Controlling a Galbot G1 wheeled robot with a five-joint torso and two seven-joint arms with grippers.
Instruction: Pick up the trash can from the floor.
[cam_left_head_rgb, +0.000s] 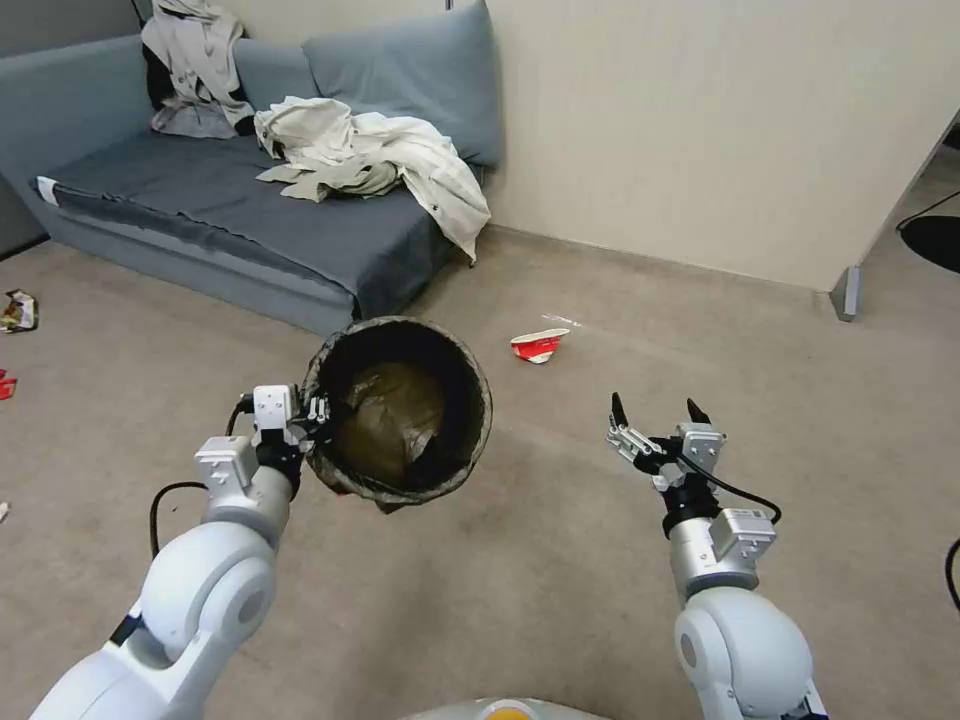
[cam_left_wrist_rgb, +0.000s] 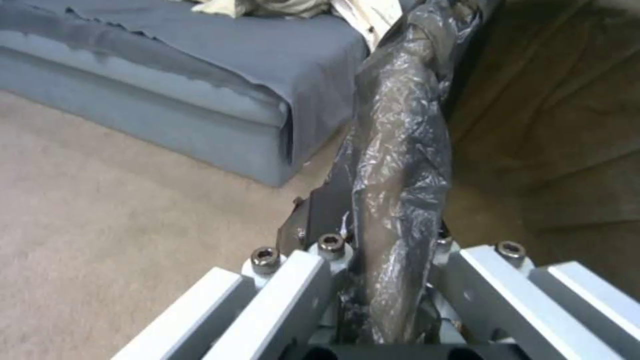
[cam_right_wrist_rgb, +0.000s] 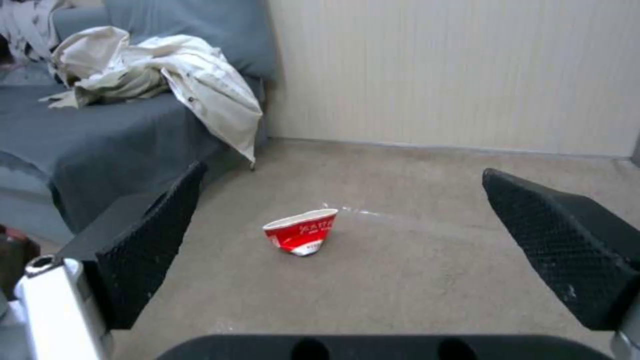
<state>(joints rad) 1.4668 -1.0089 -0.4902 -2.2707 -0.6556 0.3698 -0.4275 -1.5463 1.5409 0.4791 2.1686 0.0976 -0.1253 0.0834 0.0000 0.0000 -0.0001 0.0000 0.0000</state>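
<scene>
1. Left gripper (cam_left_wrist_rgb: 393, 280) at 8 o'clock in the head view, clamped on the bin (cam_left_head_rgb: 398, 410) rim, bag (cam_left_wrist_rgb: 400, 165) film pinched between the fingers (the rim is the only graspable edge).
2. Bin sits at 3 o'clock of that claw, touching it, tilted with its mouth toward the head camera. It looks lifted off the floor (cam_left_head_rgb: 560, 560), though I can't confirm the base is clear.
3. Right gripper (cam_left_head_rgb: 657, 418) at 4 o'clock, fingers spread wide, empty, well apart from the bin. Its wrist view faces the cup (cam_right_wrist_rgb: 301, 233) lying on the floor.
</scene>
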